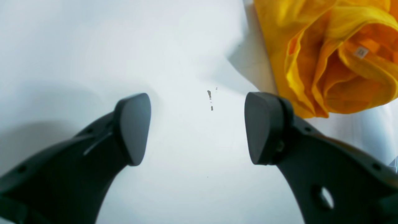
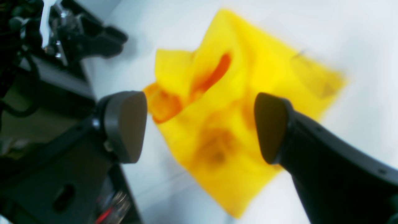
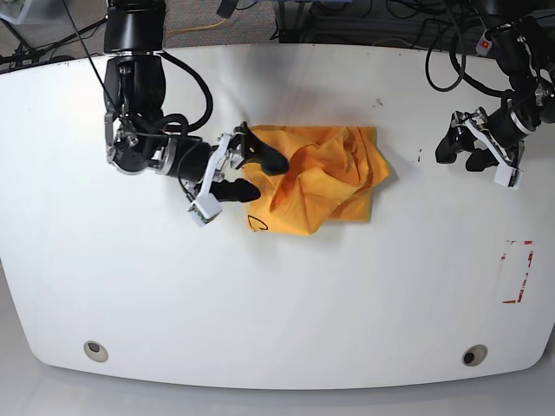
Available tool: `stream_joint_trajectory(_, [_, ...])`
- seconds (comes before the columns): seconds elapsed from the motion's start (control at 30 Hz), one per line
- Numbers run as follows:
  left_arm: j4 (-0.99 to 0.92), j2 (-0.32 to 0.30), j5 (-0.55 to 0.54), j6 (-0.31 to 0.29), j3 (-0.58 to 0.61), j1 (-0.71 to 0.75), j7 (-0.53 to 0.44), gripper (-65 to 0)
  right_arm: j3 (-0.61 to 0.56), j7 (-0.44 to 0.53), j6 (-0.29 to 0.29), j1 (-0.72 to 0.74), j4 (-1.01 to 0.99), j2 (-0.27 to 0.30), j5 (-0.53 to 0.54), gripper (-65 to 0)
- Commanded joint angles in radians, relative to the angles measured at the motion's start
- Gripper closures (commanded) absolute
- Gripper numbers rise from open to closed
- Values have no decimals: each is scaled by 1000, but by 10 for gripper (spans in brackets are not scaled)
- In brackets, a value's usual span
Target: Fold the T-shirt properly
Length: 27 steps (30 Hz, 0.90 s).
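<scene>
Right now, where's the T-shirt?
Base view: the T-shirt lies crumpled on the white table, just above centre, right hand at its left edge, left hand well off to its right.

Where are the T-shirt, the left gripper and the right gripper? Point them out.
T-shirt [image 3: 316,178], base view, crumpled middle.
Left gripper [image 1: 197,129], left wrist view, midway between open jaws.
Right gripper [image 2: 200,127], right wrist view, midway between open jaws.

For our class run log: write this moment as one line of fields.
T-shirt: crumpled, unfolded | right end effector: open, at its edge | left end effector: open, away over the table
</scene>
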Motion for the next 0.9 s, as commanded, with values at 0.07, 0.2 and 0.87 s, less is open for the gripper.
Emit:
stream_joint_trajectory(0.07, [19, -18, -20, -2, -6, -10, -18, -440, -71, 90, 2, 26, -56, -48, 29, -517])
stream_joint_trajectory(0.2, [19, -19, -20, -2, -6, -10, -18, -440, -170, 124, 2, 86, -139, -132, -80, -517])
stream_joint_trajectory(0.87, [219, -56, -17, -2, 40, -10, -18, -439, -317, 146, 2, 161, -42, -201, -421, -517])
